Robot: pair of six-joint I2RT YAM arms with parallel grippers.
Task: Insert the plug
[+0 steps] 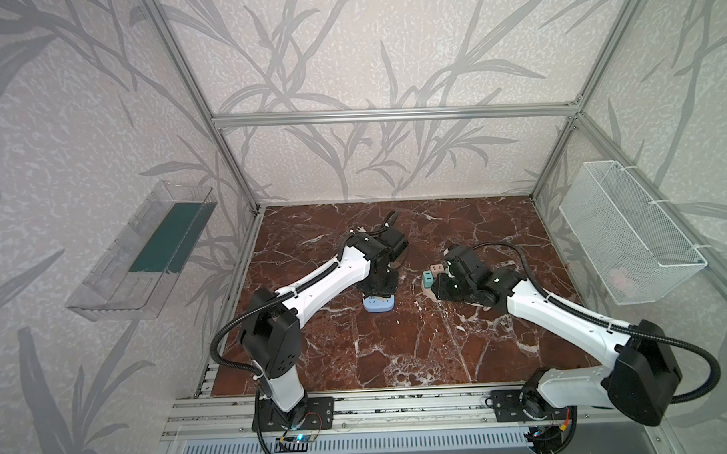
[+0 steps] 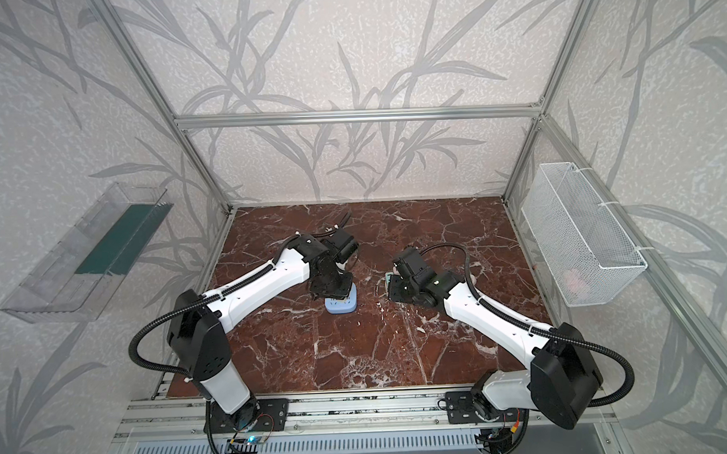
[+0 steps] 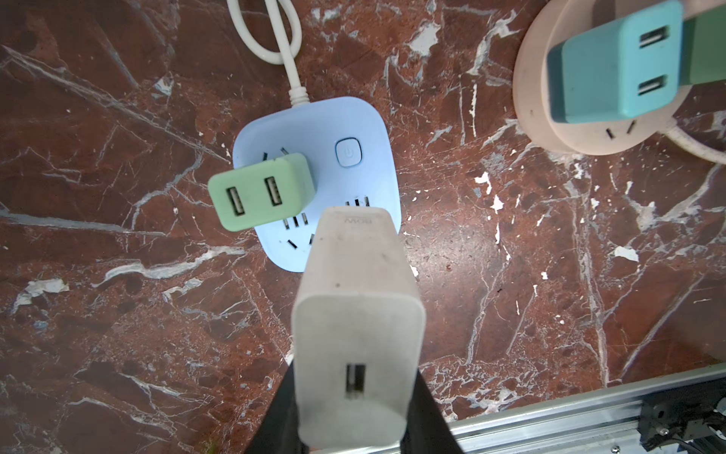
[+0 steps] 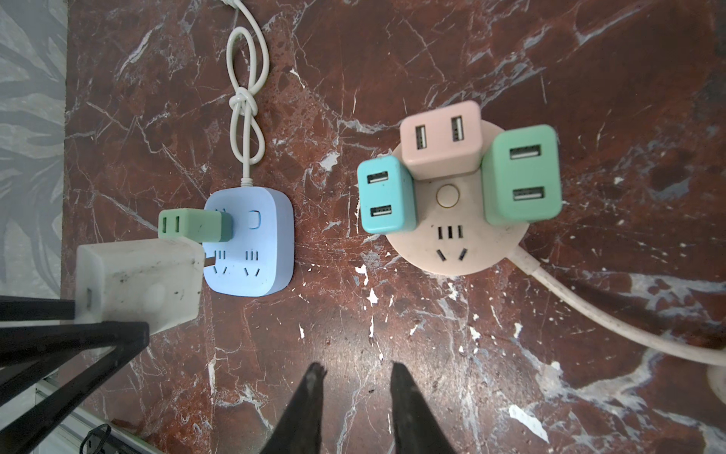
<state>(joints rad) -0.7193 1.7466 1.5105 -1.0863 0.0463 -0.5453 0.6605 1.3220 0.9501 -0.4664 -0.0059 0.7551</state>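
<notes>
Left gripper [image 3: 355,377]: clamped on the white plug, a finger on each broad side near its tail end, and it hangs right over the blue power strip.
White plug [image 3: 353,283]: nose down above the blue power strip [image 3: 353,122], over the socket row farthest from the cord. A prong shows bare in the right wrist view, so I'd call it not seated yet.
Feel of it: looks like a light, hard plastic block with smooth faces (the sort that twists in a pinch) and stiff prongs. I'd hold the flat sides, keep it square and push straight.
Green charger [image 3: 261,192]: plugged into the blue strip, just beside the white plug. Tight quarters there!
Strip itself: probably light too, and loose on the marble. It could skid under a crooked push.
Round pink strip [image 4: 451,255]: well to the right of the blue strip, three chargers standing in it.
Right gripper [image 4: 355,373]: right of the blue strip, near the round one, fingers slightly apart with nothing between them.
</notes>
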